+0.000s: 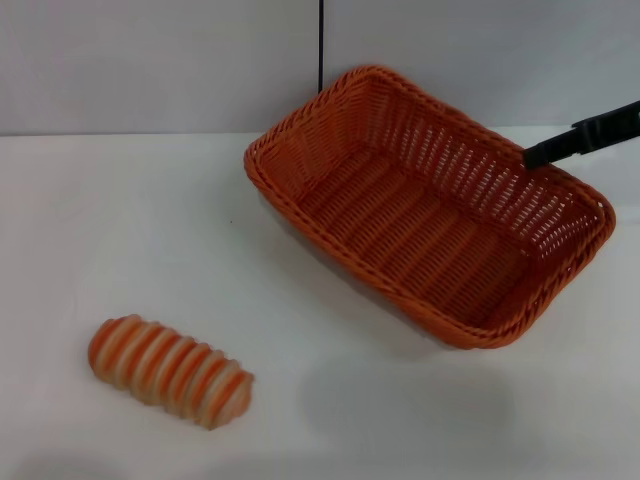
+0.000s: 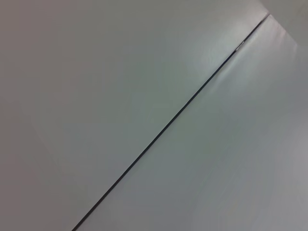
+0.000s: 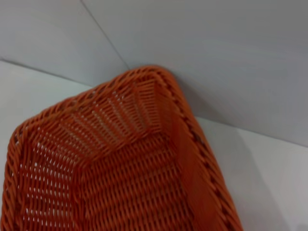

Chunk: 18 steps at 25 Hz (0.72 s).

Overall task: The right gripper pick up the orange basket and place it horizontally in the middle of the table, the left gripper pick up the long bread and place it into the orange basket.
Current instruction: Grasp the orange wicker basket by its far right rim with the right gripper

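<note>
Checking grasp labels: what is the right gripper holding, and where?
The right gripper meets the orange basket at its far long rim; whether it grips cannot be told.

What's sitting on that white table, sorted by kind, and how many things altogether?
Orange basket: 1
Long bread: 1
Total on the table: 2
The right gripper reaches over the basket's far rim.

pale wall, dark vertical seam
</note>
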Motion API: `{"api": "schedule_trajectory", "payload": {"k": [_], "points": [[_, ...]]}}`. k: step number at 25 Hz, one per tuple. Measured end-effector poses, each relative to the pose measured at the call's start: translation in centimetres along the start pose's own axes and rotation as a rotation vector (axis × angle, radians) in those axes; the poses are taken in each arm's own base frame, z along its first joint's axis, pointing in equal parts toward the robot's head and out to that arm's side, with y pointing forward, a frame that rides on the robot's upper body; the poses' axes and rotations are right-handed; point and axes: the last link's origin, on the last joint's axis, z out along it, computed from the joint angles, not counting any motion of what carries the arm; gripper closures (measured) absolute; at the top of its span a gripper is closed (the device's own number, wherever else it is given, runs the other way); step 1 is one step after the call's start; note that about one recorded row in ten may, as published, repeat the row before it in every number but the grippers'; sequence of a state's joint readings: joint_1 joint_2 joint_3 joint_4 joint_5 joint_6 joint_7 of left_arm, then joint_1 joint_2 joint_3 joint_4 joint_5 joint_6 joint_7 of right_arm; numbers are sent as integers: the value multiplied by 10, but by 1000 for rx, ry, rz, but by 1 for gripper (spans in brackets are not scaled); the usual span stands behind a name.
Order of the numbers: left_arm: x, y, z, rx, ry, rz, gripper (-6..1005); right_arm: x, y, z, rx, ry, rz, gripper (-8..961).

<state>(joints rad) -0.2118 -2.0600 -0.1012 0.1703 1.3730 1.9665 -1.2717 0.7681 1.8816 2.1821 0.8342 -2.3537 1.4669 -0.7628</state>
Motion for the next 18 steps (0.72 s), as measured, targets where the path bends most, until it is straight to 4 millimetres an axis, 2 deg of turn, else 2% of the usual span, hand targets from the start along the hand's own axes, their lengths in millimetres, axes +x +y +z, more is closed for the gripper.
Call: {"api": "schedule_trajectory", "payload": {"k": [10,18], "points": [[0,0,-1,1,0,1,180,5,1,11,8,29,1,531],[0,0,0,-1,0,0,182,2,3,4,8,18,-13,531]]}}
